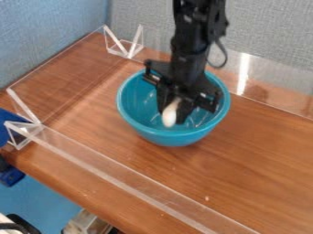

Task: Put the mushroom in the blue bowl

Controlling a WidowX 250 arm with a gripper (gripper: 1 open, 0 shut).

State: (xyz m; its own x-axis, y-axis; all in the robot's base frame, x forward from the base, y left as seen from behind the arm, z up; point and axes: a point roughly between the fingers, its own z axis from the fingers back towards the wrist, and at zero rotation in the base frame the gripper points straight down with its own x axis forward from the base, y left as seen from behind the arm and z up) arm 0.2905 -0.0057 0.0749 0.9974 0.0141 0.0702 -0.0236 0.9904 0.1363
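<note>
The blue bowl stands on the wooden table, a round glossy turquoise dish near the middle of the view. My gripper points straight down into it, its black fingers below the rim. The jaws are shut on the mushroom, whose cream-white stem shows between them, low inside the bowl. The cap is hidden by the fingers. The black arm rises from the bowl toward the top of the frame.
A low clear acrylic wall runs along the table's front and left edges, with clear brackets at the left and back corners. Another clear panel stands behind the bowl. Bare wood surrounds the bowl.
</note>
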